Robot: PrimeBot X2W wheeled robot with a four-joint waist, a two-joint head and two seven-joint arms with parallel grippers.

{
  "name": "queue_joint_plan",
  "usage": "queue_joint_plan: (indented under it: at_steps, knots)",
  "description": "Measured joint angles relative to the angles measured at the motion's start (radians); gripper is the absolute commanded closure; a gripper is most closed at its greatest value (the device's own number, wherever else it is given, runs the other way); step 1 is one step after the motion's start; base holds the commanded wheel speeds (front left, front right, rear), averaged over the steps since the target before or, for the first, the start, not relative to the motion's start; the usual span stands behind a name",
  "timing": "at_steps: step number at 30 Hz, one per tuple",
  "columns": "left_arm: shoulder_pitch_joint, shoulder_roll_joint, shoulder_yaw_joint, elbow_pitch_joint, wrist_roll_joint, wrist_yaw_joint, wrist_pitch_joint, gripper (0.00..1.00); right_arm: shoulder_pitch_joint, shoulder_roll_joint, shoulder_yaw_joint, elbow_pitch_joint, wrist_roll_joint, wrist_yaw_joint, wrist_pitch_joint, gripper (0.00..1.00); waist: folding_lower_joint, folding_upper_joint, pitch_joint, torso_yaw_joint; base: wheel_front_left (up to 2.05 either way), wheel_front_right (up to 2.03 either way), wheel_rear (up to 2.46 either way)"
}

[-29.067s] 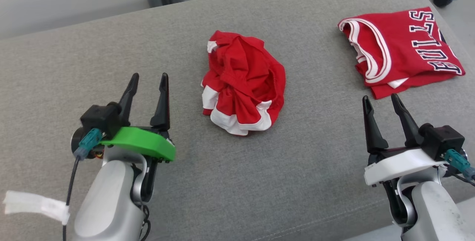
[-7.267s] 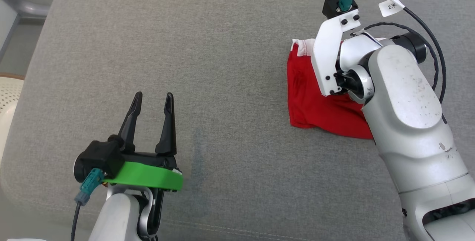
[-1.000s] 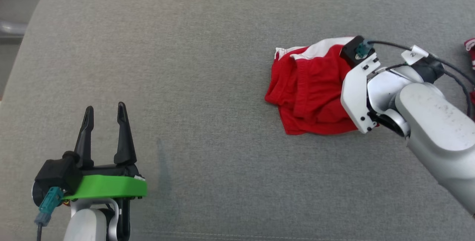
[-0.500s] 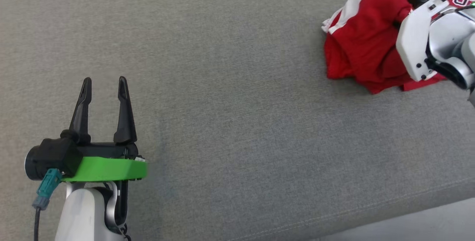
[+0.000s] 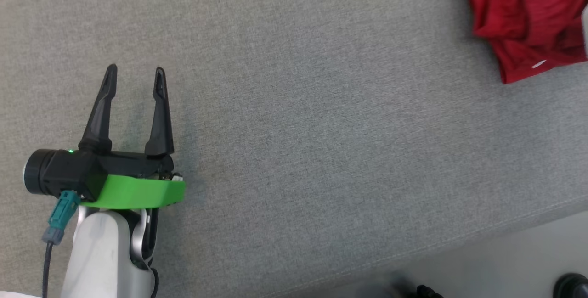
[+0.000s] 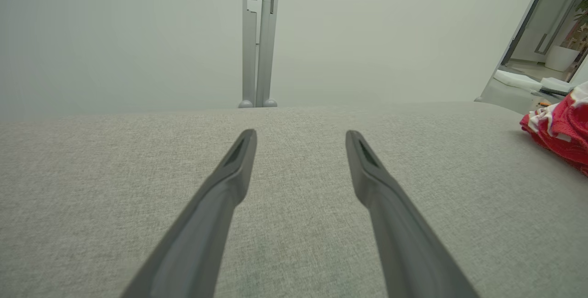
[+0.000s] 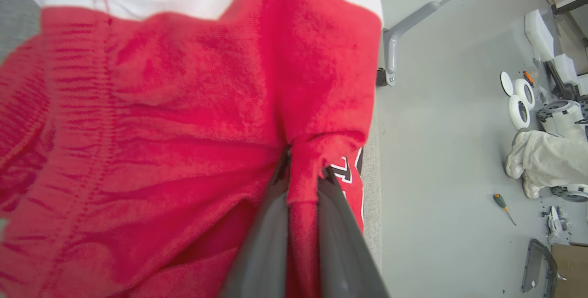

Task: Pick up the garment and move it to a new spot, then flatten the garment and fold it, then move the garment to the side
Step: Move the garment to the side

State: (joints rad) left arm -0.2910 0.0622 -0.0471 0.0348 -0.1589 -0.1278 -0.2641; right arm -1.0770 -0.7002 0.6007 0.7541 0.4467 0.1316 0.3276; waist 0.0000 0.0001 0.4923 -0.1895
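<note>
The red garment (image 5: pixel 528 13), with a white band, lies bunched at the upper right edge of the head view on the grey cushion (image 5: pixel 321 128). My right gripper (image 7: pixel 304 169) is shut on a raised fold of the garment (image 7: pixel 161 128), with red cloth pinched between its dark fingers. My left gripper (image 5: pixel 134 72) rests low over the cushion at the lower left, open and holding nothing. Its spread fingers also show in the left wrist view, where the left gripper (image 6: pixel 301 135) points across the cushion and the garment (image 6: pixel 560 132) sits far to the right.
Under the held fold lies a second red jersey with dark lettering (image 7: pixel 349 174), close to the cushion's end. Beyond that end is grey floor (image 7: pixel 450 151) with tools and white parts. A grey post (image 6: pixel 257 36) stands behind the cushion. A black caster (image 5: pixel 572 284) shows on the floor.
The head camera has swung, so the garment now sits at the picture's upper right edge. The right gripper, still shut on it, has carried it toward the lettered jersey. The left gripper stays open.
</note>
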Motion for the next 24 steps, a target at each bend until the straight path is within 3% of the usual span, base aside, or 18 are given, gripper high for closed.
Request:
queue_joint_plan:
  at_steps: [4, 5, 6, 7, 16, 24]
  knots:
    - [-0.008, 0.005, 0.001, -0.011, 0.003, 0.000, 0.000, 0.00, -0.004, 0.004, -0.073, 0.113, -0.066, 0.000, -0.037, 1.00, 0.0000, 0.0000, 0.034, 0.016, 0.00, 0.00, 0.00]
    - [-0.008, 0.006, 0.000, -0.012, 0.003, -0.001, 0.000, 0.00, -0.004, 0.011, -0.093, 0.142, -0.081, 0.000, -0.046, 0.91, 0.0000, 0.0000, 0.039, 0.023, 0.00, 0.00, 0.00]
    - [-0.008, 0.008, -0.001, -0.014, 0.003, -0.001, 0.000, 0.00, -0.003, 0.019, -0.114, 0.163, -0.091, 0.000, -0.061, 0.09, 0.0000, 0.0000, 0.042, 0.030, 0.00, 0.00, 0.00]
    - [-0.008, 0.008, -0.001, -0.015, 0.003, -0.001, 0.000, 0.00, -0.003, 0.026, -0.132, 0.179, -0.103, 0.000, -0.085, 0.00, 0.0000, 0.0000, 0.044, 0.037, 0.00, 0.00, 0.00]
    - [-0.009, -0.002, -0.011, 0.022, -0.022, -0.001, 0.000, 0.00, 0.014, 0.074, -0.289, 0.243, -0.190, 0.000, -0.308, 0.00, 0.0000, 0.0000, -0.002, 0.068, 0.00, 0.00, 0.00]
    - [0.002, -0.010, 0.029, 0.129, -0.046, -0.001, 0.000, 0.00, 0.210, 0.190, -0.407, 0.092, -0.107, 0.000, -0.543, 0.00, 0.0000, 0.0000, -0.111, 0.087, 0.00, 0.00, 0.00]
